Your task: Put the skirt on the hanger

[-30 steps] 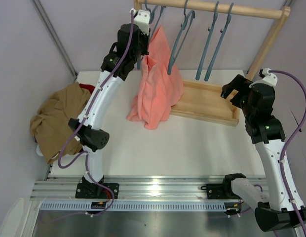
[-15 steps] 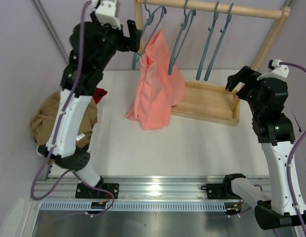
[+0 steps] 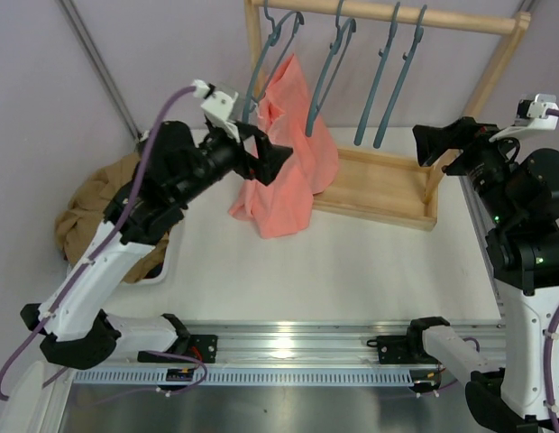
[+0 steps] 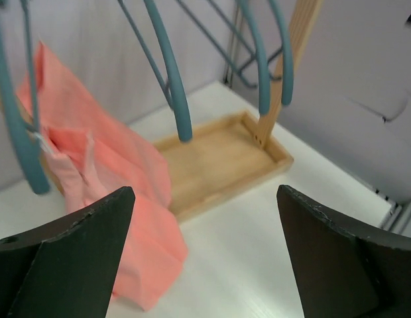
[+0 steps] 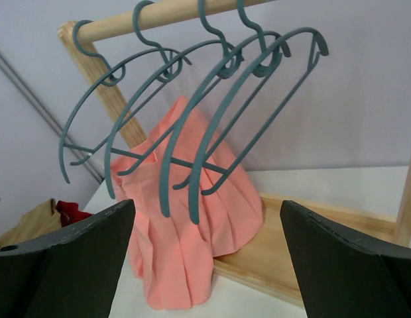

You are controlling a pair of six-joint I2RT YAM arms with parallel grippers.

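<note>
Although the skirt (image 3: pixel 284 167) hangs lopsided from the leftmost hanger (image 3: pixel 261 68) near the worktop's (image 3: pixel 352 262) far edge, hem trailing onto the worktop, the left pincer (image 3: pixel 269 153) and right pincer (image 3: pixel 439 142) are both spread, holding nothing; so unevenly caught, its weight could drag it off.

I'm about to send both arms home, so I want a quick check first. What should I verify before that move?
1. Skirt hangs from the leftmost hanger: ok.
2. Hanger hook over the rail: ok.
3. Left pincer open, empty, apart from the skirt: ok.
4. Right pincer open, empty: ok.
5. Skirt clear of the table: not ok, its lower edge rests there.
6. Skirt held firmly on the hanger: cannot tell.
</note>
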